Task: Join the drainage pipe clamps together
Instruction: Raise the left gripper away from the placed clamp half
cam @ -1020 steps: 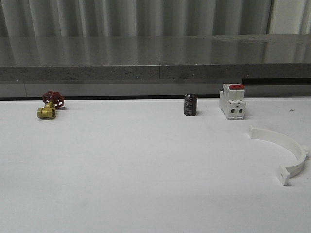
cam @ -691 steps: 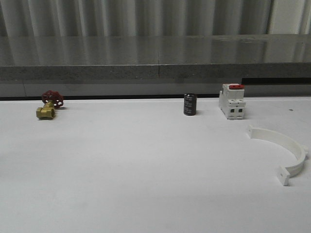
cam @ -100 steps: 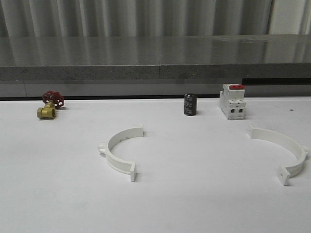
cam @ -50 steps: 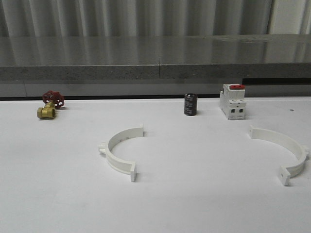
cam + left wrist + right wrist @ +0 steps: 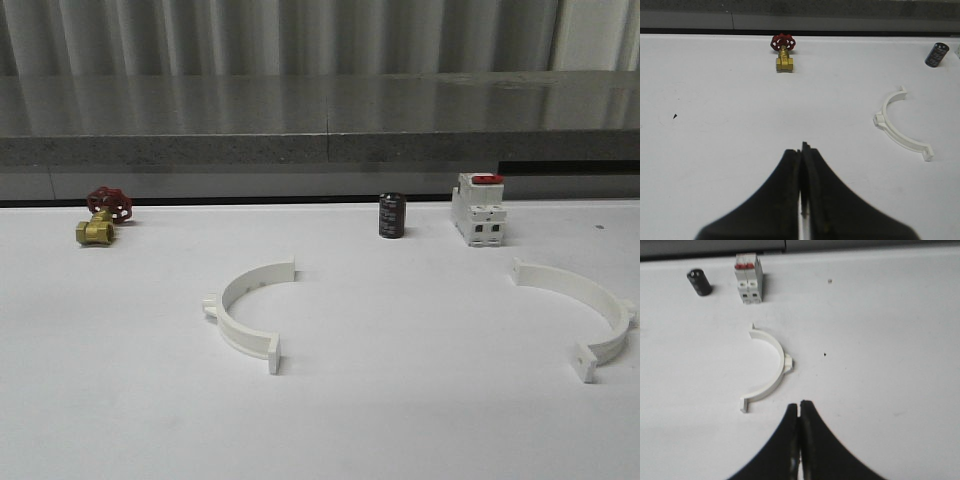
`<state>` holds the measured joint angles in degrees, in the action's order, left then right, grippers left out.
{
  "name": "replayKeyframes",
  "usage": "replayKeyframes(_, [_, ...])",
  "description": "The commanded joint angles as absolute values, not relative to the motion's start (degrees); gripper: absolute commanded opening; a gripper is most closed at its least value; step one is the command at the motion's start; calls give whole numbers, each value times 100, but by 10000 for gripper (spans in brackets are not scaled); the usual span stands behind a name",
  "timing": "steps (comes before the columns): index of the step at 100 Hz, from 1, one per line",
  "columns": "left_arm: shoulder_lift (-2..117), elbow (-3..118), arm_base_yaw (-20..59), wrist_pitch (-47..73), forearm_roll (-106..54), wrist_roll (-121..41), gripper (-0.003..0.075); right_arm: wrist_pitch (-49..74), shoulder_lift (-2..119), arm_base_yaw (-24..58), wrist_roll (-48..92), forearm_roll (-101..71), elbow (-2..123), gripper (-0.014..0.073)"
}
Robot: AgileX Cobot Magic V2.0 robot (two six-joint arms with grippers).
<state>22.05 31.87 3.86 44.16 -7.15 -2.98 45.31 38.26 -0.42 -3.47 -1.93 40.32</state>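
Two white half-ring drainage pipe clamps lie apart on the white table. One clamp [image 5: 248, 310] rests left of centre with its open side facing right; the left wrist view shows it [image 5: 901, 126] as well. The other clamp [image 5: 590, 310] lies near the right edge, its open side facing left, and the right wrist view has it [image 5: 772, 367] too. My left gripper [image 5: 801, 150] is shut and empty, well short of its clamp. In the same state, shut with nothing held, my right gripper [image 5: 799, 407] hovers well short of the right clamp.
A brass valve with a red handwheel [image 5: 101, 216] sits at the far left back. A black cylinder [image 5: 391, 215] and a white red-topped switch [image 5: 477, 208] stand at the back, close to the right clamp. A grey ledge [image 5: 320, 150] bounds the table's far side.
Since the oldest frames, a second clamp has appeared left of centre on the table. Over the last second nothing on the table has moved.
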Motion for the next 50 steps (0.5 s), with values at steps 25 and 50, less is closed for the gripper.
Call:
replayKeyframes(25, [2240, 3339, 378, 4050, -812, -288, -21, 4170, 5273, -59, -268, -166, 4655, -62])
replayKeyframes(50, [2240, 3339, 378, 4050, -812, -288, -21, 4190, 5776, -59, -268, -171, 4655, 269])
